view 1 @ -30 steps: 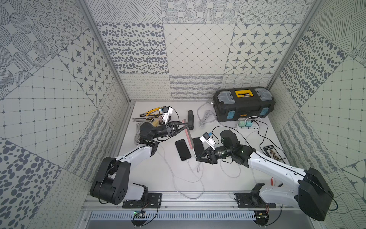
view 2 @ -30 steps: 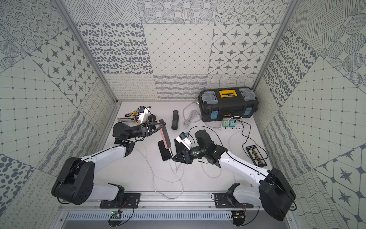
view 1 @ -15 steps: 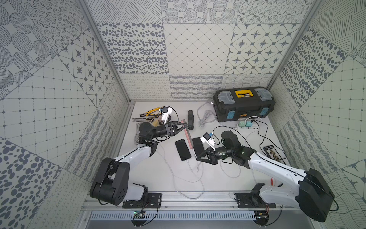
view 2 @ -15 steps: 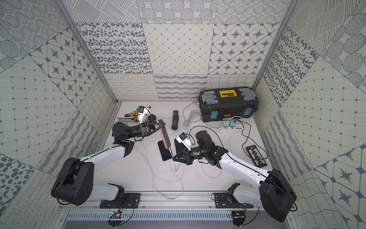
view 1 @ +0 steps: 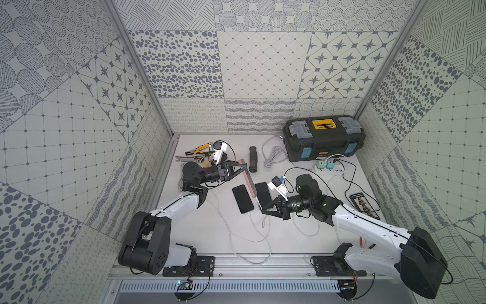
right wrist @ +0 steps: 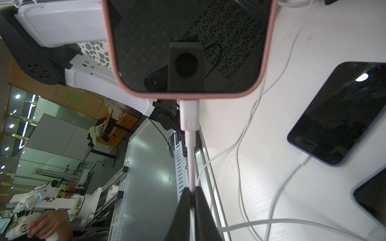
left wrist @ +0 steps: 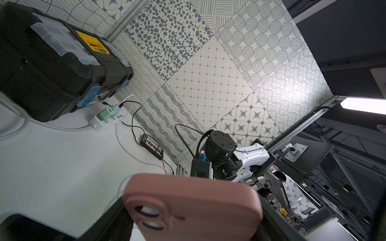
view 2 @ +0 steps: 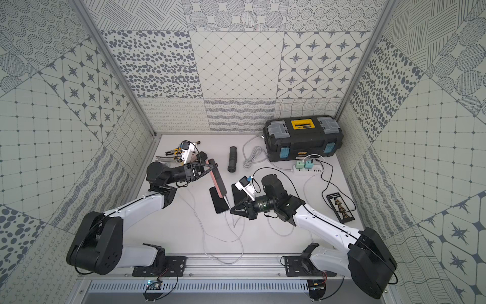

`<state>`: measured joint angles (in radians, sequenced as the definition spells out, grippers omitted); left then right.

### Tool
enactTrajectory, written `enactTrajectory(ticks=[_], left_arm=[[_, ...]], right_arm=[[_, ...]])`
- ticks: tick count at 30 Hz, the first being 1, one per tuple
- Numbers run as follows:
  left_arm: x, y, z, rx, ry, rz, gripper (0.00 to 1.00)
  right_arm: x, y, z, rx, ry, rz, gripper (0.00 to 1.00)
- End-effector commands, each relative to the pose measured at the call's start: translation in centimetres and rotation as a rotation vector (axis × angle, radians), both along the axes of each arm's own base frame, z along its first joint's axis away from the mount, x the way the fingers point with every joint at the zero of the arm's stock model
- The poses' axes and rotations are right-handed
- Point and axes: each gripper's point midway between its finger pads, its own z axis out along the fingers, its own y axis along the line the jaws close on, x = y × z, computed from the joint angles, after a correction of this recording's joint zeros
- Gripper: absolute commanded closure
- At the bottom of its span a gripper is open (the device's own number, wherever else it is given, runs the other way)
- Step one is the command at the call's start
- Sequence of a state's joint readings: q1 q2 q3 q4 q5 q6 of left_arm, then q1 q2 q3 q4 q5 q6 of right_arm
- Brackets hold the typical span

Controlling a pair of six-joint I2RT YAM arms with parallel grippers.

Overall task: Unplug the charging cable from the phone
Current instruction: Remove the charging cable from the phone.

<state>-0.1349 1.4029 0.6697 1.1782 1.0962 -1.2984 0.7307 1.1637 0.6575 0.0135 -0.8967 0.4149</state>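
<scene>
The phone (view 1: 248,181) (view 2: 217,179) has a pink case and hangs tilted on edge above the table, its top end clamped in my left gripper (view 1: 243,168) (view 2: 211,165). The left wrist view shows the case's back and camera lenses (left wrist: 194,206) between the fingers. A white charging cable (right wrist: 189,114) is plugged into the phone's (right wrist: 188,46) bottom edge. My right gripper (view 1: 263,209) (view 2: 231,210) (right wrist: 192,189) is shut on the cable a short way below the plug. From there the cable (view 1: 256,201) runs down to the table.
Two black phones (view 1: 243,198) (view 1: 263,193) lie flat under the raised one, the left with its own white cable. A black toolbox (view 1: 324,138), power strip (view 1: 328,167), black cylinder (view 1: 253,159), coiled cable (view 1: 273,155) and pliers (view 1: 198,151) sit behind. A dark phone (view 1: 364,205) lies right.
The right gripper's jaws have closed the last bit onto the cable. The left arm and the phone have shifted slightly to the left.
</scene>
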Motion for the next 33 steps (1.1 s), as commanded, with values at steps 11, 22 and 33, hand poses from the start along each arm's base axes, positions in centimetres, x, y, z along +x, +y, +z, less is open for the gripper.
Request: enactTrajectory(ticks=[11, 22, 33], left_arm=[[0.66, 1.16, 2.55, -0.038, -0.116, 0.084, 1.0], [0.73, 1.37, 2.56, -0.035, -0.119, 0.09, 1.0], [0.65, 1.65, 2.86, -0.033, -0.126, 0.097, 1.0]], right_arm=[[-1.9, -0.2, -1.17, -0.019, 0.053, 0.056, 1.0], [-1.96, -0.26, -1.28, -0.019, 0.054, 0.056, 1.0], [-1.93, -0.25, -1.47, -0.025, 0.061, 0.055, 1.0]])
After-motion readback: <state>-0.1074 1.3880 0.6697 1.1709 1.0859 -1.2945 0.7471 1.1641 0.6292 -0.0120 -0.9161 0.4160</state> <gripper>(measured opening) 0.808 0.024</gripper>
